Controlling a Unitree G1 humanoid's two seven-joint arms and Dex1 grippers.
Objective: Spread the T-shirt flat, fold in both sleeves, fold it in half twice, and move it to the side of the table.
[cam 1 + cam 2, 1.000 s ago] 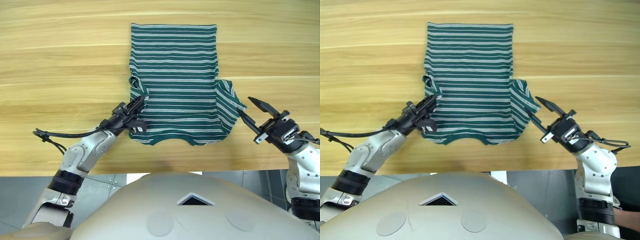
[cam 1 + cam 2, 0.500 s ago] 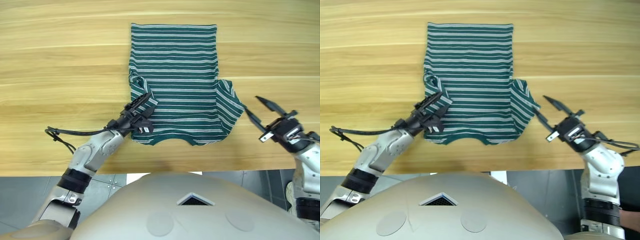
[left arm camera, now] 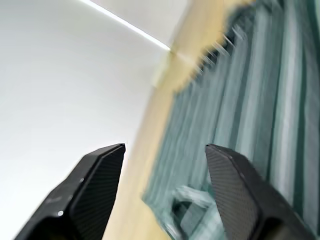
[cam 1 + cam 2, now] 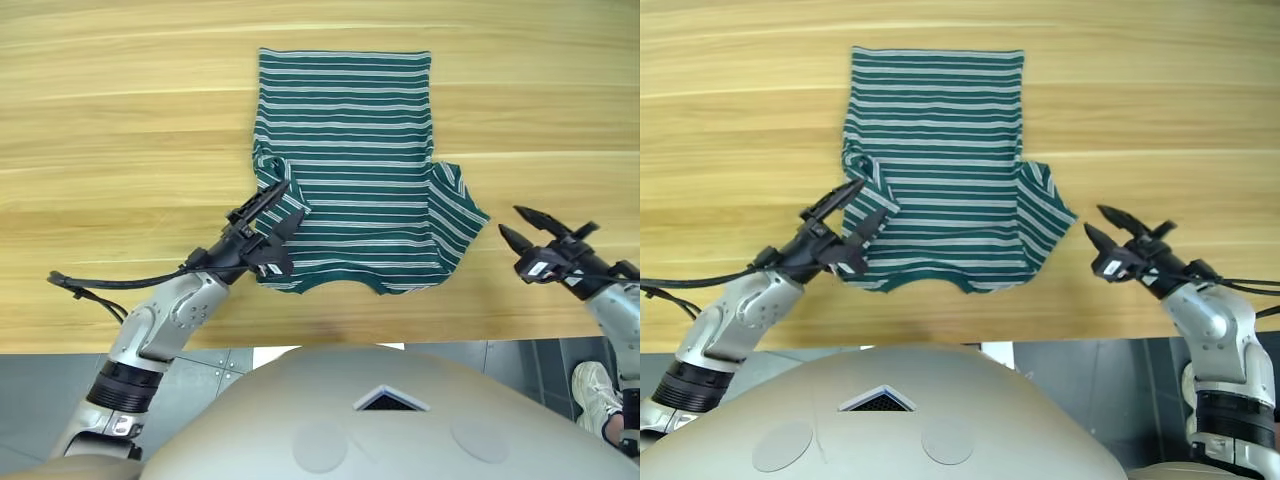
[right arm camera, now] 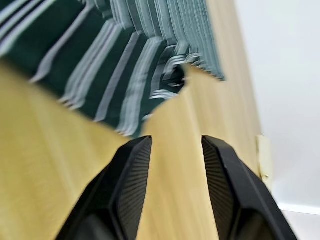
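black fingers of the left end effector [image 4: 292, 198] stand wide apart and hold nothing. they are poised over the left edge of the t-shirt [image 4: 345, 130], just beside its left sleeve [image 4: 272, 178]; contact with the cloth cannot be judged. the right end effector [image 4: 508, 219] is likewise parted and empty. it sits over bare wood, near the right sleeve [image 4: 455, 205] but apart from it.

the green, white-striped t-shirt lies in the middle of the wooden surface [image 4: 120, 120], with its hem away from the robot and its collar toward it.

progress, as judged: the body is spread flat. the left sleeve looks turned in over the body, though bunched. the right sleeve juts out past the side seam and is not yet folded. remaining: fold in the right sleeve, make both half-folds, and move the t-shirt to the side of the surface.
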